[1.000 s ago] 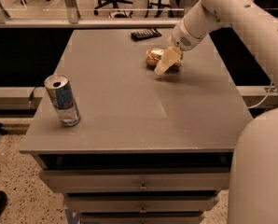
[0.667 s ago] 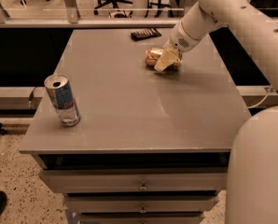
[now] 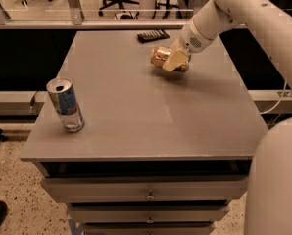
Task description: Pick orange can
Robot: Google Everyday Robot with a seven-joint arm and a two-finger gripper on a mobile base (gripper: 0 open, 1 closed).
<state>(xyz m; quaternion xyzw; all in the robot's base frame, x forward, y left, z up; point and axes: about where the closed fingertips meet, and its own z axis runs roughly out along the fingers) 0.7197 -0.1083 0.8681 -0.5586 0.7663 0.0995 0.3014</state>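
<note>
Gripper (image 3: 172,61) hangs over the far right part of the table (image 3: 136,116), closed around the orange can (image 3: 158,56), which lies tipped on its side. Blue can (image 3: 65,105) stands upright near the front left corner, well apart.

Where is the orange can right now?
In the camera view, the orange can is toward the far right of the table, at the gripper, just nearer than the dark flat device.
</note>
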